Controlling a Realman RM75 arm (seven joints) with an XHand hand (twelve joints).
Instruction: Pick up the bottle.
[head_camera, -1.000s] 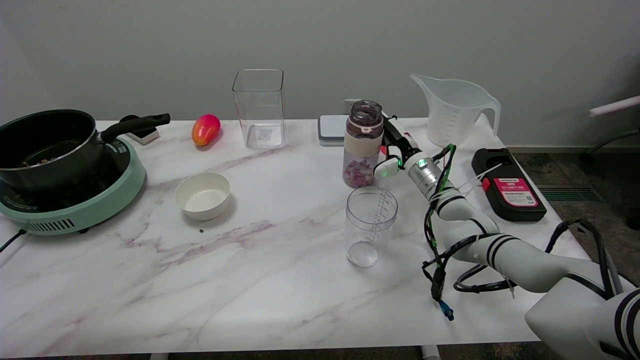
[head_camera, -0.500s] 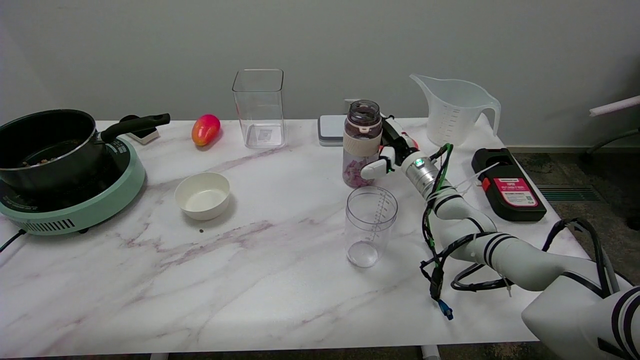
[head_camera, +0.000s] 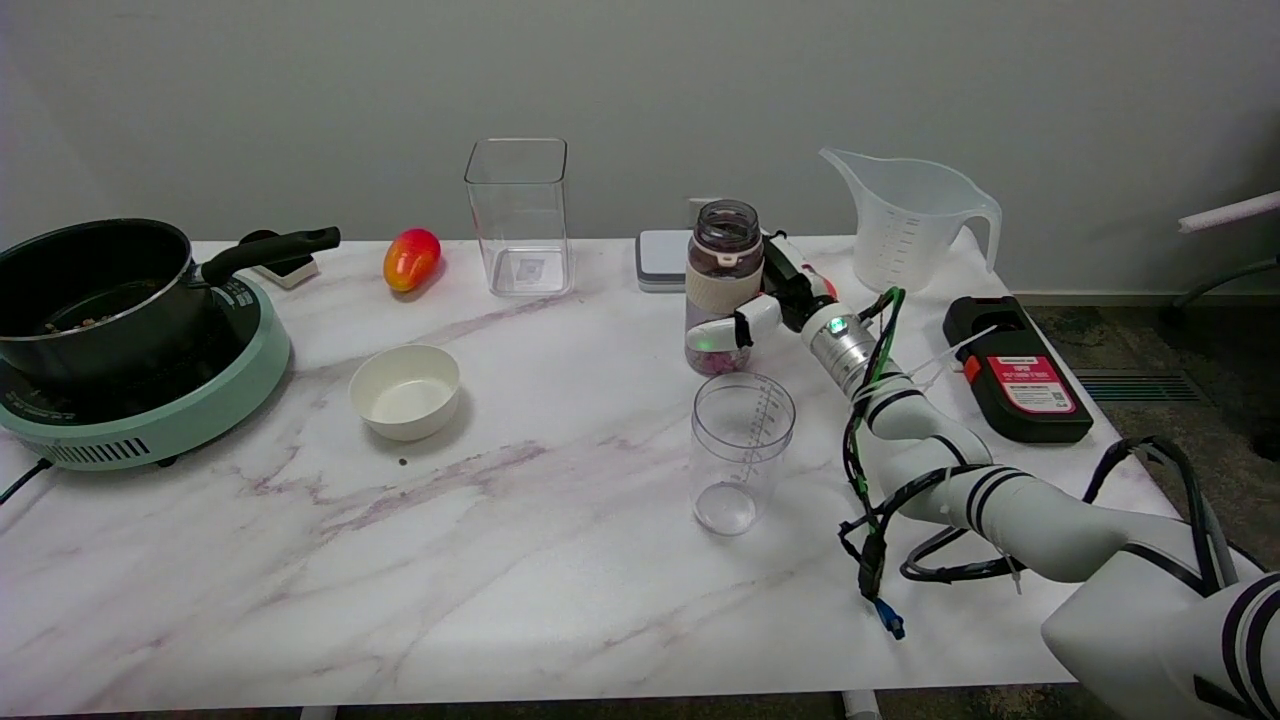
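Head view: right hand closing around the bottle, lift not yet begun.

I note the right hand (head_camera: 768, 305), right of centre frame, has wrapped a white finger (head_camera: 722, 333) across the front of the water bottle (head_camera: 722, 285) within the last second; before that it sat beside the bottle's right flank. The other fingers are hidden behind the bottle, so I judge the grasp partial, not confirmed. The bottle stands upright on the marble table (head_camera: 500, 560), base apparently seated, just behind the clear measuring cup (head_camera: 742, 452). Grip appears nearly ready for lifting.

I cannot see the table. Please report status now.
Right hand wraps the bottle. Bottle upright on the table. Clear cup stands just in front.
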